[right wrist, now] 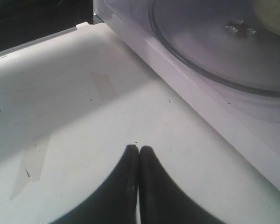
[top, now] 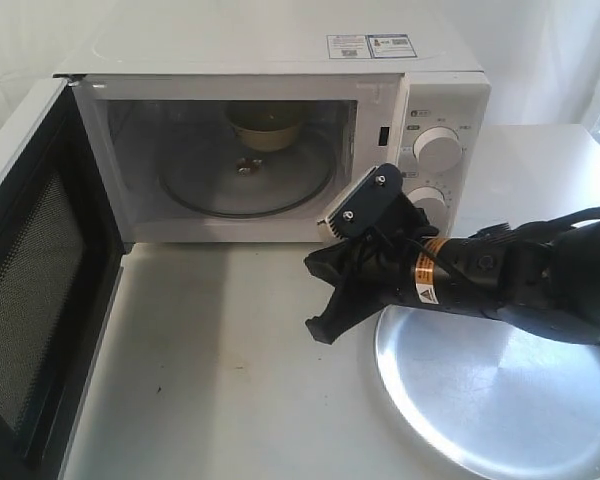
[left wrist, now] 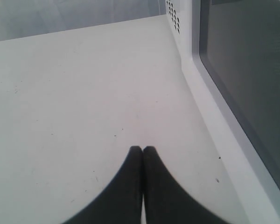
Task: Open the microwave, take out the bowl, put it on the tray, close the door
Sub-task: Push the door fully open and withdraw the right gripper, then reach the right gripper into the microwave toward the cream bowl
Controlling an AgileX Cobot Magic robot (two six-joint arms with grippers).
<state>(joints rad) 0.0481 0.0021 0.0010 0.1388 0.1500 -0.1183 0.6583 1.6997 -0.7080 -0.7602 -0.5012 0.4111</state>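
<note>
The white microwave (top: pixel 280 60) stands open, and its door (top: pixel 40 290) is swung out to the left with the black mesh side showing. The cream bowl (top: pixel 266 126) sits at the back of the cavity on the glass turntable (top: pixel 245 175); in the right wrist view only an edge of the bowl (right wrist: pixel 273 14) shows. The silver tray (top: pixel 500 400) lies on the table at the front right. My right gripper (top: pixel 320 328) (right wrist: pixel 139 149) hangs shut and empty over the table, just in front of the cavity's sill. My left gripper (left wrist: pixel 143 149) is shut and empty beside the door's outer window (left wrist: pixel 252 79); it does not show in the exterior view.
The right arm (top: pixel 520 280) reaches in over the tray's far edge. Two round knobs (top: pixel 438 150) sit on the microwave's right panel. Vent holes (left wrist: pixel 173 17) show on the microwave's side wall beyond the door. White table (top: pixel 220 380) spreads in front of the microwave.
</note>
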